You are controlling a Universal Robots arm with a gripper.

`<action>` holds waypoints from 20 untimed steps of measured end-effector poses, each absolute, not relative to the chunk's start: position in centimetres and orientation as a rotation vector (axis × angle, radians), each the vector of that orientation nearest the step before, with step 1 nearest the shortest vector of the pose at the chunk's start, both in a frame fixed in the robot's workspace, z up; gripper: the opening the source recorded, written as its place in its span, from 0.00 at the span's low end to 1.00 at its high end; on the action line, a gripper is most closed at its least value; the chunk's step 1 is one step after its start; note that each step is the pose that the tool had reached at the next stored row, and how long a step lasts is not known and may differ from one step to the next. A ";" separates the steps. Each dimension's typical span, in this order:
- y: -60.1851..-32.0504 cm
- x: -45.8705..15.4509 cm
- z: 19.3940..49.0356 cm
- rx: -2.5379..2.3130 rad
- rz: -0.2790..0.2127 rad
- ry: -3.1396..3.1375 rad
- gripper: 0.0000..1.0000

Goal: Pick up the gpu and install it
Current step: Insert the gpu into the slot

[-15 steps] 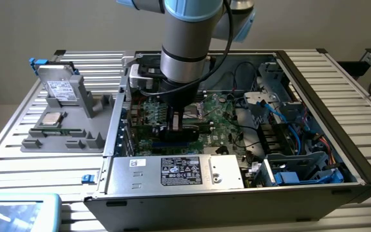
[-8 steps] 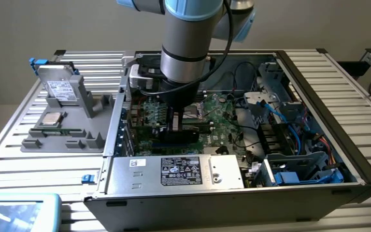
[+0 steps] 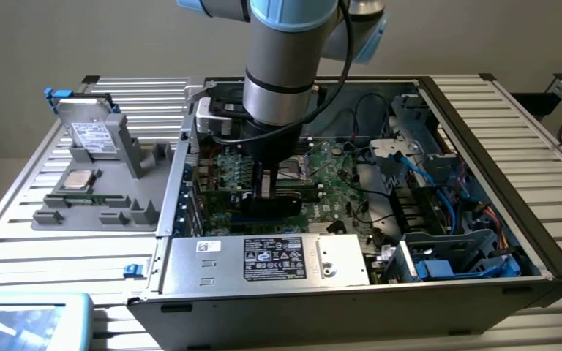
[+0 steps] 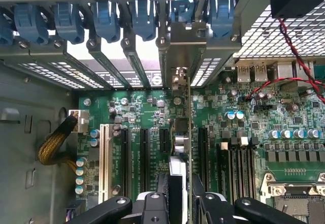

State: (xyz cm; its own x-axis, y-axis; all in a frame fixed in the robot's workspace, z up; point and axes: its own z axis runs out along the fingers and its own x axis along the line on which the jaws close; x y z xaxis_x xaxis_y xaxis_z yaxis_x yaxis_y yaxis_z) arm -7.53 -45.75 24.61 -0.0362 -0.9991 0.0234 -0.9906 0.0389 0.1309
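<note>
Fingers (image 4: 200, 197) tight on the upright gpu (image 4: 181, 132) over the motherboard (image 4: 244, 132), its bracket (image 4: 185, 41) seemingly against the case wall (image 4: 269, 36).

The arm (image 3: 281, 66) was a smooth grey cylinder with pale blue joint caps and a black band. A black cable (image 3: 345, 51) hung alongside. Silver screws (image 4: 121, 200) studded the black tool (image 4: 179, 193).

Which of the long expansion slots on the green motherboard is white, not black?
The white plastic slot, the one farthest from the green gpu card and beside the braided yellow cable bundle. The other long slots are black.
</note>
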 end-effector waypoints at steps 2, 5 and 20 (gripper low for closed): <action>-45.8 -7.5 24.6 2.103 -0.122 -2.183 0.29; -45.7 -7.5 24.6 2.103 -0.125 -2.184 0.29; -45.8 -7.3 24.6 2.095 -0.129 -2.187 0.29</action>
State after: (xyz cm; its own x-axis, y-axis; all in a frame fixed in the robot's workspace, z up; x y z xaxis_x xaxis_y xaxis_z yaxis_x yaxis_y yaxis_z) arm -7.32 -45.77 24.56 -0.0416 -0.9989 0.0205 -0.9895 0.0440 0.1374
